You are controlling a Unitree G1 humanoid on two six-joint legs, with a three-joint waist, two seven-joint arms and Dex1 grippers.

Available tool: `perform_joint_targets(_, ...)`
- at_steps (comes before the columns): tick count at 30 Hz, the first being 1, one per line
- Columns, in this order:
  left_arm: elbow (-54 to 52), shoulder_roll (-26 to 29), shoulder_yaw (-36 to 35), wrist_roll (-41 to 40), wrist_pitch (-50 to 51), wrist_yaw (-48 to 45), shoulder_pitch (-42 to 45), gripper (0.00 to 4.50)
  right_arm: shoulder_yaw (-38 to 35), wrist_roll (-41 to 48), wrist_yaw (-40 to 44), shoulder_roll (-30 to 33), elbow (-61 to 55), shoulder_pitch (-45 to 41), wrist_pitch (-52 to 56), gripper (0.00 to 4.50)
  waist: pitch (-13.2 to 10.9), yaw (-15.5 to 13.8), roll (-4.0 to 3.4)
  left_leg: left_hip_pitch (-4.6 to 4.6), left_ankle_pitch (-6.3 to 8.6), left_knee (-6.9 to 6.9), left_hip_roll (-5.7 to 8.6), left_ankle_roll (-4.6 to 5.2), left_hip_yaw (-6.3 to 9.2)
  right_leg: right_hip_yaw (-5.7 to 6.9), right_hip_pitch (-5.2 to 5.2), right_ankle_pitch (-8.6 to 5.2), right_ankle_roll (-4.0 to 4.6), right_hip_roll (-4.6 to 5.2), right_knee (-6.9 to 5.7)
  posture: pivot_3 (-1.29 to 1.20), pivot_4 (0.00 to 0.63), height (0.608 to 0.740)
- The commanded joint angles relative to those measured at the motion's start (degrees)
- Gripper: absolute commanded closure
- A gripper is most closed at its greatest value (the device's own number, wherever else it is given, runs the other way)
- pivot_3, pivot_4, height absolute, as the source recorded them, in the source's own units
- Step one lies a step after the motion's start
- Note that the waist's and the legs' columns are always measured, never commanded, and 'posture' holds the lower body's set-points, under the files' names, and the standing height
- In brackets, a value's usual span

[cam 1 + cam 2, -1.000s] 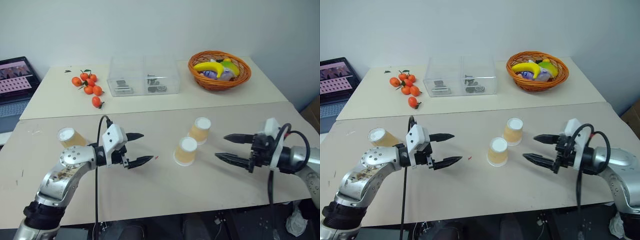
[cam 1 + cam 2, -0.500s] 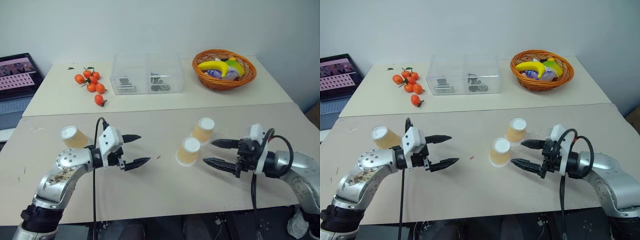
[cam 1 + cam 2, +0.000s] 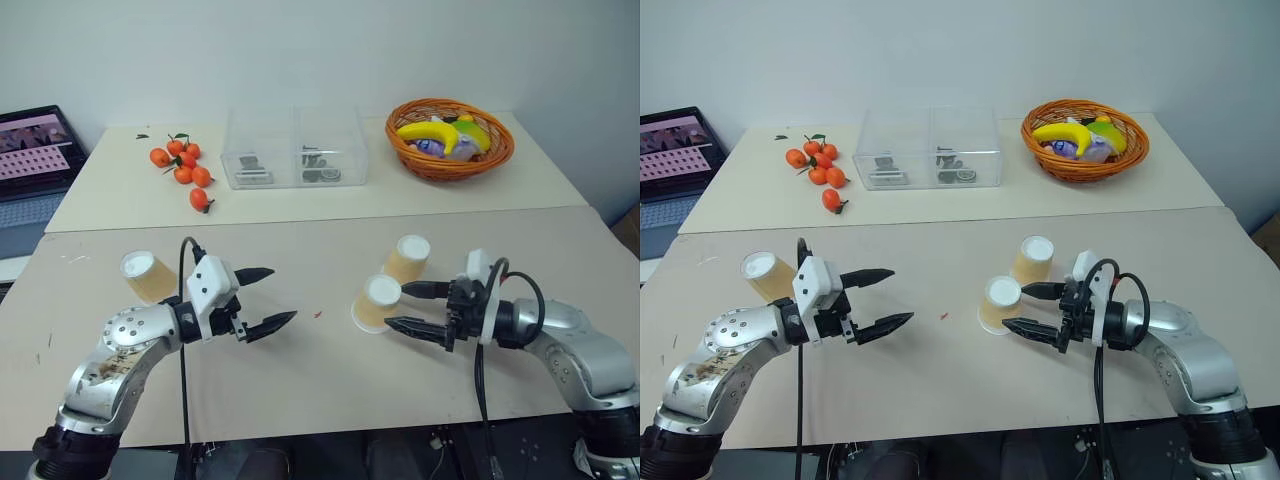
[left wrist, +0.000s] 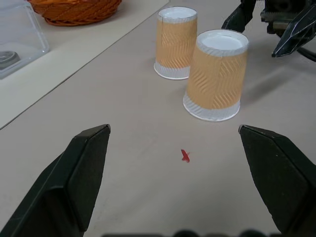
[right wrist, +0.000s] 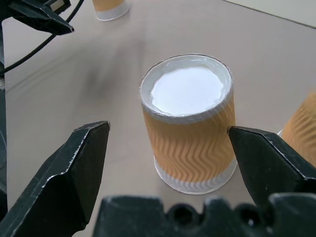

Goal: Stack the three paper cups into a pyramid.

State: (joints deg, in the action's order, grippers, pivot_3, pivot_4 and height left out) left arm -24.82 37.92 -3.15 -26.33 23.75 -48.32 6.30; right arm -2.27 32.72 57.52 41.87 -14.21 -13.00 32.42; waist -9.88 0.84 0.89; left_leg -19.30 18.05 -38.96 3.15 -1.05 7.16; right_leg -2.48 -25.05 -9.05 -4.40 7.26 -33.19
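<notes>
three paper cups (image 3: 378, 302), one basket (image 3: 450, 165), seven oranges (image 3: 184, 172)

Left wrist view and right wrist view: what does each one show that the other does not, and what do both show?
Left wrist view, not the right wrist one: the orange wicker basket, a corner of the clear plastic box, a small red mark on the table, and the open right tool.
Right wrist view, not the left wrist one: the third tan paper cup, far off.
Both: the two upside-down tan paper cups, near and far, on the beige table.
</notes>
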Motion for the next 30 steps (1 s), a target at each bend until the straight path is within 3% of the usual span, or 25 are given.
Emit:
perform_joint_targets(1, -3.98, -0.29, -2.18, -1.52, 0.49, 1.95, -0.52, 0.05, 0.82, -1.10, 0.64, -1.53, 1.42, -2.52, -2.95, 0.02, 0.00, 0.08, 0.00, 0.00, 0.00, 0.01, 0.00, 0.00, 0.00, 0.00, 0.00, 0.00, 0.00, 0.00, 0.00, 0.00, 0.150, 0.728)
perform_joint_targets(11, -6.56, -0.77, -4.99, -2.28, 1.10, 5.53, -5.34, 0.05, 4.51, -4.02, 2.37, -5.78, 6.92, -7.66, -6.39, 0.02, 0.01, 0.02, -0.01, 0.01, -0.01, 0.00, 0.00, -0.02, -0.01, 0.00, -0.02, 0.01, 0.02, 0.00, -0.02, 0.00, 0.150, 0.728)
perform_joint_targets(12, -6.98, -0.84, -5.29, -2.39, 1.33, 5.99, -5.71, 0.00, 4.51, -3.85, 2.49, -6.28, 7.36, -8.03, -6.39, 0.54, 0.01, 0.00, -0.01, 0.00, -0.01, 0.00, 0.00, -0.02, -0.01, -0.01, -0.02, 0.01, 0.02, 0.00, -0.02, 0.00, 0.150, 0.728)
perform_joint_targets(14, -8.11, -0.94, -6.09, -2.64, 1.98, 6.98, -6.78, 0.00, 4.97, -4.26, 2.85, -7.10, 8.27, -9.21, -6.56, 1.17, 0.01, 0.01, -0.01, 0.00, -0.01, 0.00, 0.00, -0.03, -0.01, 0.00, -0.02, 0.01, 0.02, 0.00, -0.02, 0.00, 0.150, 0.728)
perform_joint_targets(17, -9.47, -1.00, -6.87, -2.82, 2.69, 8.20, -8.22, 0.00, 5.53, -6.17, 2.01, -7.99, 10.51, -11.25, -6.96, 1.76, 0.02, 0.21, -0.02, 0.02, -0.02, 0.00, 0.00, -0.04, -0.01, -0.01, -0.03, 0.02, 0.03, 0.00, -0.02, 0.00, 0.150, 0.728)
perform_joint_targets(30, -13.99, -2.02, -8.50, -2.92, 5.01, 13.88, -11.79, 0.00, 14.16, -11.36, 4.62, -22.23, 23.39, -25.39, -12.31, 1.76, 0.03, 1.08, -0.03, 0.01, -0.07, 0.01, -0.02, -0.12, 0.00, -0.01, -0.13, 0.05, 0.08, -0.02, -0.06, 0.00, 0.150, 0.728)
